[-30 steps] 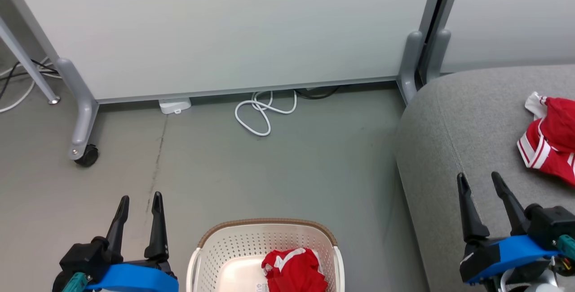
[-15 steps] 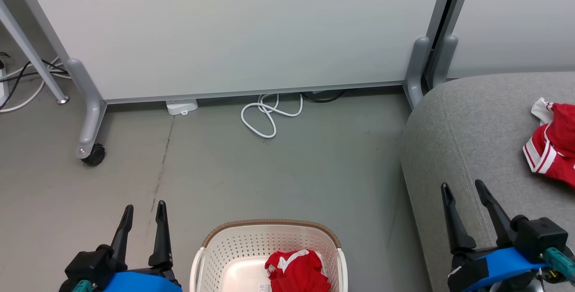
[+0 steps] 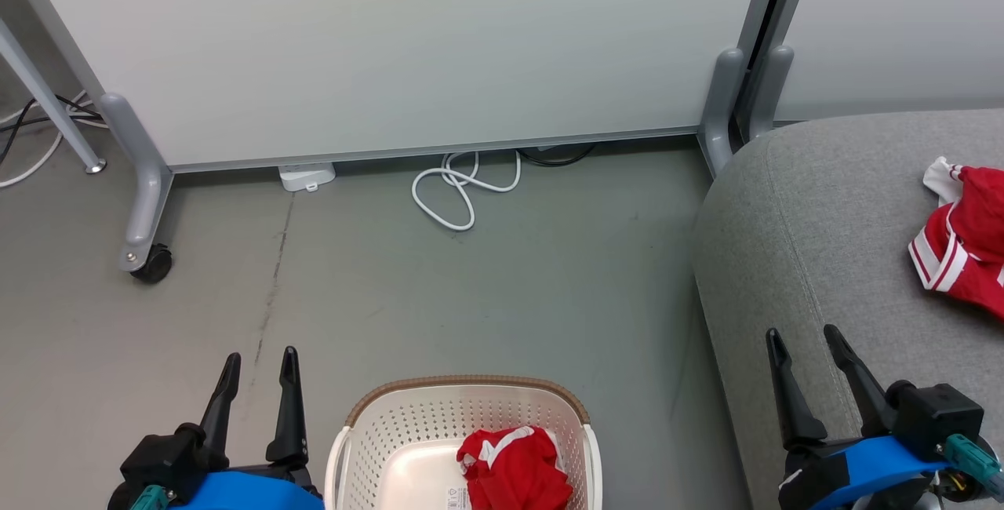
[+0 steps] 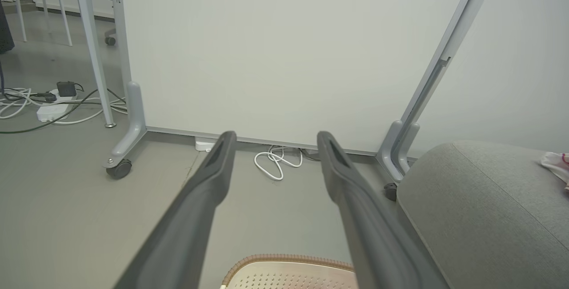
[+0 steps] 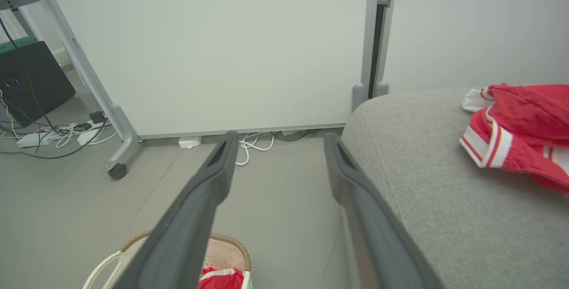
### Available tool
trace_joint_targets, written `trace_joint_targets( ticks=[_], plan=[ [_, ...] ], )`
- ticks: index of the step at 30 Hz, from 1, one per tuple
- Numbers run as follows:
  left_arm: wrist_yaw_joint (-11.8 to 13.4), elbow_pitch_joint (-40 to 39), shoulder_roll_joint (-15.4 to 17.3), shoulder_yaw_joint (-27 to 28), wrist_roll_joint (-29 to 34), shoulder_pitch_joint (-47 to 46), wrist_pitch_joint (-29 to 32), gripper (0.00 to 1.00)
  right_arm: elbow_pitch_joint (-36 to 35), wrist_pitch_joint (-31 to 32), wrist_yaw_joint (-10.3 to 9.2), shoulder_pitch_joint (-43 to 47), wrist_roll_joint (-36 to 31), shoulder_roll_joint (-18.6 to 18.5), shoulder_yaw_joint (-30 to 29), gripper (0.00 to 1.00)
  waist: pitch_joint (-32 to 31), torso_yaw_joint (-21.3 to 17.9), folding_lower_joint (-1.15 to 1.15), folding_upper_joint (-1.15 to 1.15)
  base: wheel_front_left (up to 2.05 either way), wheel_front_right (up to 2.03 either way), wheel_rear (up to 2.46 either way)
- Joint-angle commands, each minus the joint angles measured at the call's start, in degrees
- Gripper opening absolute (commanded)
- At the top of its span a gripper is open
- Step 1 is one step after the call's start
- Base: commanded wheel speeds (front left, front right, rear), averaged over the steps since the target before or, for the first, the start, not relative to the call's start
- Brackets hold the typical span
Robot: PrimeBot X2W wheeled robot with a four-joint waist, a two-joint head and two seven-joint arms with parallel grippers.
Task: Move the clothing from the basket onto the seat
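1. Halfway mark: one soft red fabric garment w/ white stripe trim [image 3: 965, 247] lies on the large grey woven-fabric upholstered seat [image 3: 816, 212], far right in the head view, white lining showing at its top edge.
2. Second red garment w/ white trim [image 3: 514, 469] sits bunched in the oval cream-white perforated plastic basket w/ brown braided rim [image 3: 467, 380], which stands on the floor just left of the seat, betw. the two arms.
3. Left gripper [image 3: 260, 355] hovers over bare grey floor just left of the basket, dark fingers spread, nothing betw. them.
4. Right gripper [image 3: 802, 332] hangs over the seat's near-left part, fingers likewise spread & empty, well apart from the garment lying there.
5. Step in hand, by the look of it: the gap betw. garments, i.e. set-up for pick no. 2.
6. Next move prob. calls for one arm to swing over the basket, drop its fingers inside the rim, pinch a fold atop the heap, lift it clear of the wall, then carry it right onto the seat.
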Motion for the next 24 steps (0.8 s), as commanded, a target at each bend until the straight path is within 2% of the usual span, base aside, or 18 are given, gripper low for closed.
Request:
trace_joint_targets(
  ticks=[1,13,18,24],
  plan=[
    [-0.4,-0.22,0.19,-0.11,0.34,-0.75,-0.19,1.0,0.0,-0.36,0.01,-0.58,0.23,0.06,0.01,1.0,0.13,-0.12,0.0,0.0,0.0,0.0,0.0],
    [-0.25,0.32,1.04,-1.86,0.02,-2.95,-0.18,1.0,-0.69,-0.77,0.01,-3.2,0.42,0.05,3.03,1.0,4.38,-4.21,0.0,0.0,0.0,0.0,0.0],
    [-0.25,3.35,2.26,-4.87,-0.58,-5.46,-0.17,1.0,-0.89,-1.49,0.01,-5.53,1.03,0.05,5.87,1.0,8.89,-7.96,0.0,0.0,0.0,0.0,0.0],
    [-0.25,10.92,4.38,-8.86,-2.16,-11.36,0.39,1.0,-0.38,-3.23,0.01,-10.3,2.55,0.03,10.88,1.0,16.82,-13.76,0.0,0.0,0.0,0.0,0.0]
  ],
)
